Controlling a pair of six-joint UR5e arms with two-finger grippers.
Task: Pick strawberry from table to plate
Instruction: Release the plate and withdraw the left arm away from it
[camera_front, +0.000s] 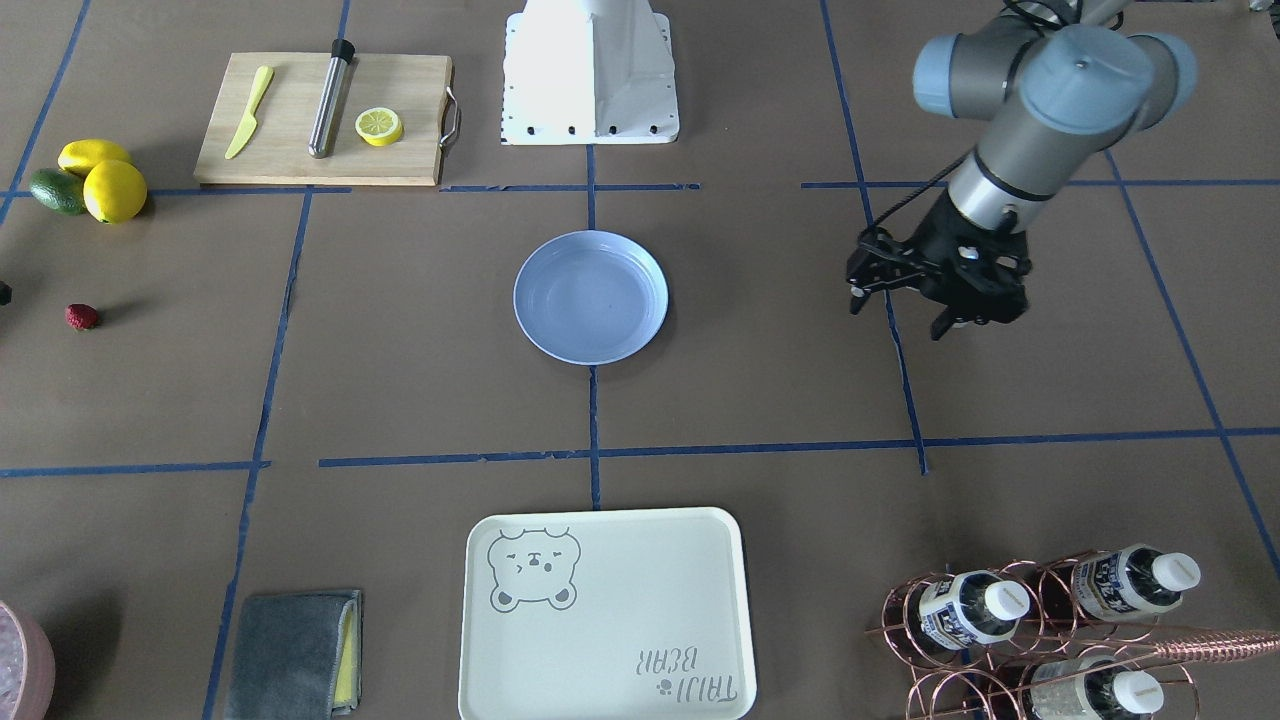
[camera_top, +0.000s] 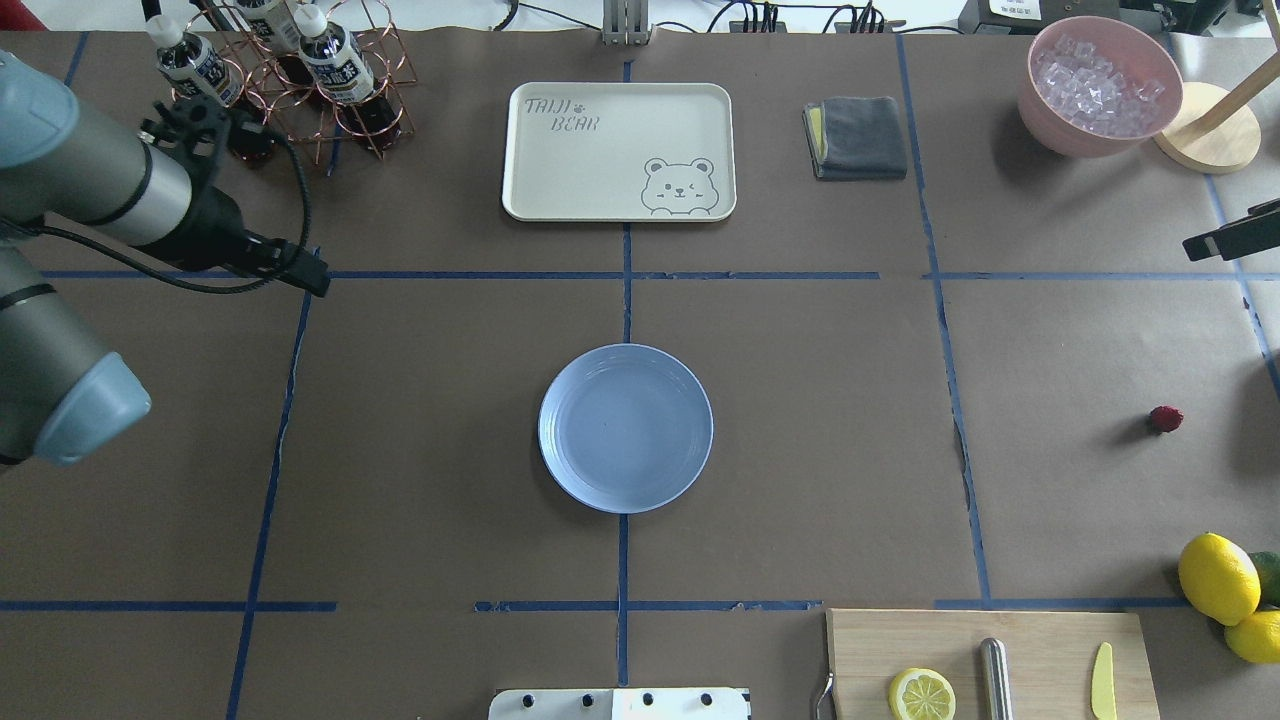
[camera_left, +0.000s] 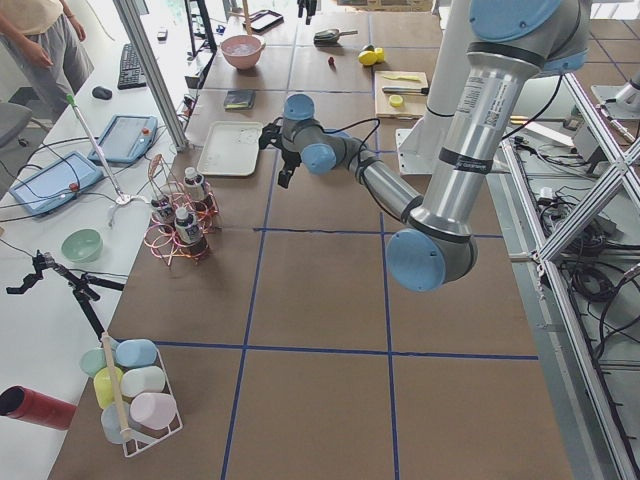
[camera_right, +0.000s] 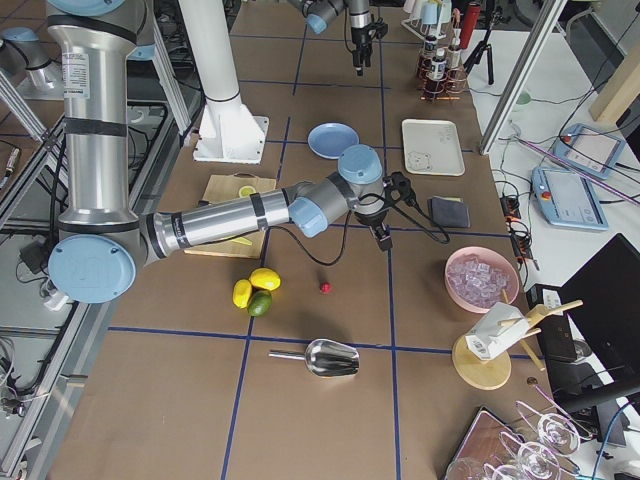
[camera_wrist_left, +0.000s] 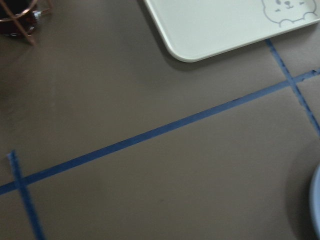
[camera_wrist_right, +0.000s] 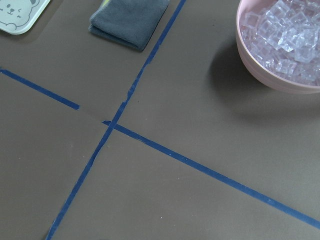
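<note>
The strawberry (camera_top: 1164, 418) is a tiny dark-red berry lying alone on the brown-paper table (camera_top: 420, 470), far on my right side; it also shows in the front view (camera_front: 82, 317) and the right side view (camera_right: 326, 287). The light-blue plate (camera_top: 626, 428) sits bare at the table's centre (camera_front: 590, 297). My left gripper (camera_front: 898, 316) hovers open over the left half, holding nothing, well away from the plate. Only the tip of my right gripper (camera_top: 1232, 236) enters at the right edge, beyond the strawberry; how its jaws stand is hidden.
A wooden cutting board (camera_top: 1040, 640) carries a lemon slice, a yellow knife and a metal rod. Lemons (camera_top: 1218, 578) and an avocado lie beside it. Further off are the cream bear tray (camera_top: 560, 190), a grey cloth (camera_top: 858, 137), a pink bowl of ice (camera_top: 1100, 88) and a copper bottle rack (camera_top: 290, 60).
</note>
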